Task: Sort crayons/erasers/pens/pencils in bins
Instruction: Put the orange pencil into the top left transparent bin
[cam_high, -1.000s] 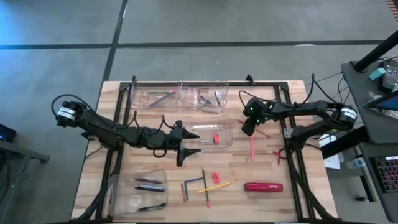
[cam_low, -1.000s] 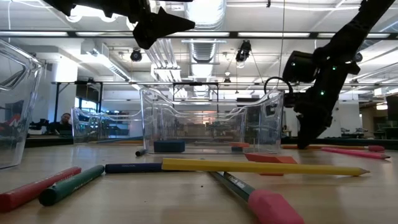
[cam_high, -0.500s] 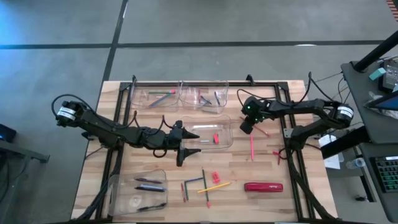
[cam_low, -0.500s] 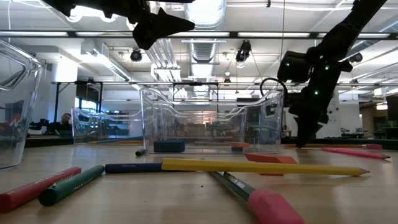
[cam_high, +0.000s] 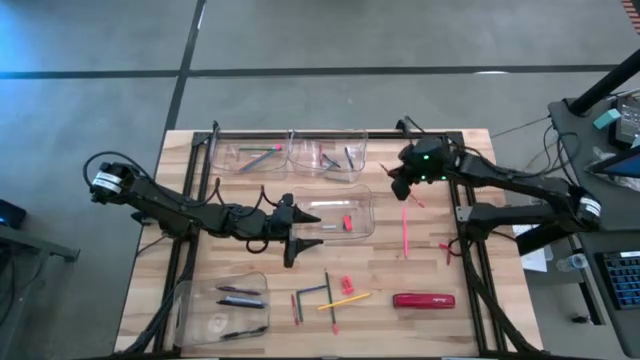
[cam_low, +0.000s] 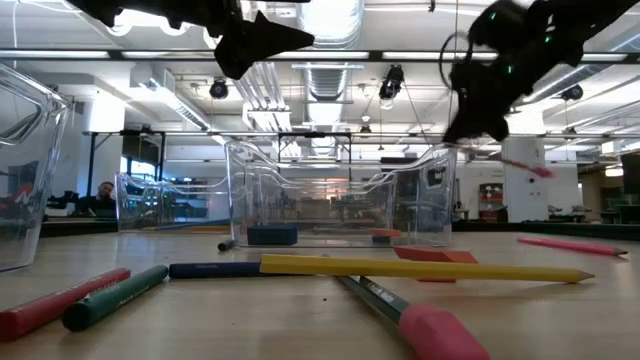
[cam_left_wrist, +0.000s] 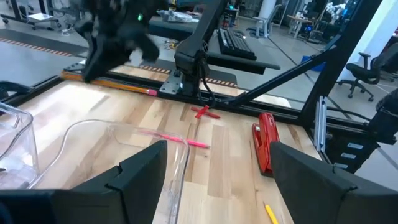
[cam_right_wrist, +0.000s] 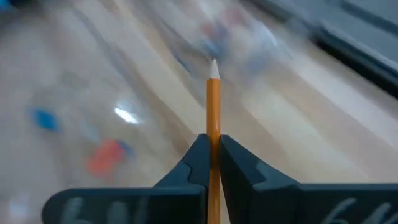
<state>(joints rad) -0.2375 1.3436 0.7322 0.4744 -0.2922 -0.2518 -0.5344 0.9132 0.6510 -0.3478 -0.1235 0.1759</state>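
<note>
Tool, left (cam_high: 291, 232): mine, hanging over the middle of the worktop (cam_high: 420, 270) at the left end of the centre bin (cam_high: 335, 212); fingers apart, nothing between them.

Bin, near left (cam_high: 222, 308): clear tub at the worktop's near-left corner. Contents: several dark sticks lying lengthwise; kind not distinguishable.

Bin, far left (cam_high: 250, 156): clear tub on the far edge. Contents: a few thin sticks, one reddish, one dark.

Bin, far centre (cam_high: 328, 156): clear tub touching the previous one on its right. Contents: some dark short sticks, kind not distinguishable.

Centre bin: clear tub just below the far pair. Contents: one red eraser (cam_high: 347, 222) and a small blue eraser beside it.

Loose items, near centre: a cluster of pencils (cam_high: 326, 293) in green, red, dark and yellow, crossing one another, with small red erasers (cam_high: 347, 286) among them. In the low view the yellow pencil (cam_low: 420, 268) lies across the foreground in front of the centre bin.

Red oblong object (cam_high: 423, 299): white lettering, lying flat on the worktop right of the cluster.

Pink pencil (cam_high: 405, 236): lying on the worktop right of the centre bin.

Tool, right (cam_high: 401, 186): mine, raised above the far-right part of the worktop, right of the far bins; fingers clamped on an orange pencil (cam_right_wrist: 213, 118), whose pale tip points forward past the fingertips in the right wrist view.
</note>
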